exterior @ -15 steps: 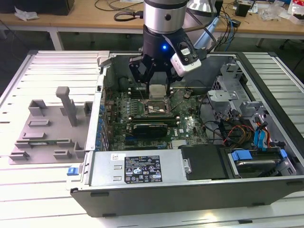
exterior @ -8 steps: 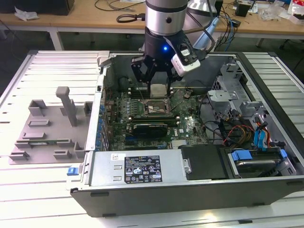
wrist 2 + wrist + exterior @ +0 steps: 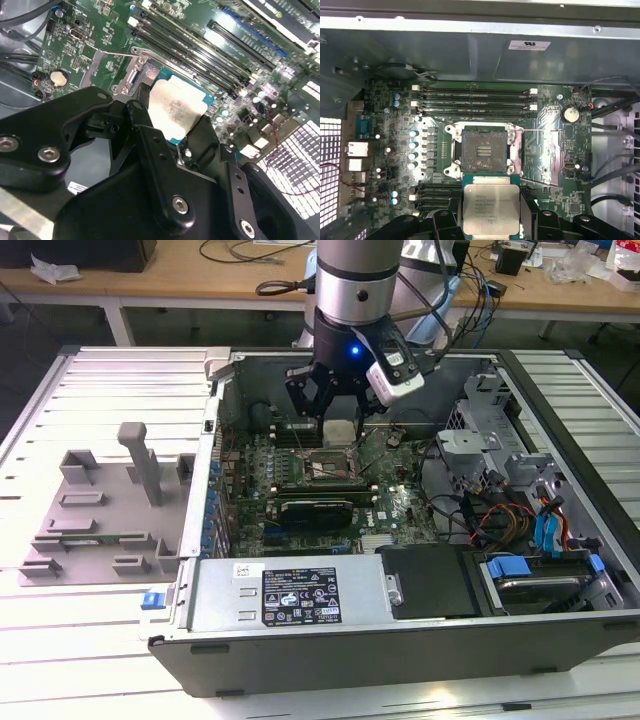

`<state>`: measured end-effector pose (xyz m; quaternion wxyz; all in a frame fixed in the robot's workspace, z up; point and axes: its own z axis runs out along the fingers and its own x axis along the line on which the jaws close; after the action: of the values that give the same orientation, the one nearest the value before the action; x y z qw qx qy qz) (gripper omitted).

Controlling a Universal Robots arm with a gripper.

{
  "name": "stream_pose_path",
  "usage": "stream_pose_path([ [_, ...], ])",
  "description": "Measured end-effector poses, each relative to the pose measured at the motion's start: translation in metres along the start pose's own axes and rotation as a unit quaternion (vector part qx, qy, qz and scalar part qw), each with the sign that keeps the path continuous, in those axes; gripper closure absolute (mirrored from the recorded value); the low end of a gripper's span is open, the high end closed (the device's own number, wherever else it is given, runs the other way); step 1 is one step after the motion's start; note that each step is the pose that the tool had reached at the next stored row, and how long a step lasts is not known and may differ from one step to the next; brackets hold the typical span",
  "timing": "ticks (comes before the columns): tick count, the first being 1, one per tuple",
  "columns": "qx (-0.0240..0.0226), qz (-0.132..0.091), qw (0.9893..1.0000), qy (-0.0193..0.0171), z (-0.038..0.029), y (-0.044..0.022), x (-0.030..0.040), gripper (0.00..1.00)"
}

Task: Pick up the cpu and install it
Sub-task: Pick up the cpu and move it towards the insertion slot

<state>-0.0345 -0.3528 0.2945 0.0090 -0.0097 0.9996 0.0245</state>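
My end effector [image 3: 339, 427] is clamped on the cpu [image 3: 490, 207] by two opposite edges. It holds the chip in the air over the motherboard [image 3: 395, 125] inside the open computer case [image 3: 400, 650], close to the bare socket [image 3: 484, 151] but not seated. Alignment is my main worry: if the chip goes down skewed or tilted, it could crush the socket's contacts. The edge grip looks slim, so a slip could drop it. The thin retention lever [image 3: 542, 130] beside the socket could snag a finger.

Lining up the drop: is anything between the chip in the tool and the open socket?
No. In the first wrist view the stretch from the chip to the socket is bare.
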Motion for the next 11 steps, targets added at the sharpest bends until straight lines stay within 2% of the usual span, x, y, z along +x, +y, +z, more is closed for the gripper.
stream_pose_path([
  [3, 0.0, 0.0, 1.0, 0.0, 0.0039, 0.0049, -0.0008, 0.45],
  [5, 0.0, 0.0, 1.0, 0.0, 0.0079, 0.013, -0.0014, 0.45],
  [6, 0.0, 0.0, 1.0, 0.0, 0.0088, 0.0143, -0.0016, 0.45],
  [11, 0.0, 0.0, 1.0, 0.0, 0.0091, 0.0146, -0.0016, 0.45],
])
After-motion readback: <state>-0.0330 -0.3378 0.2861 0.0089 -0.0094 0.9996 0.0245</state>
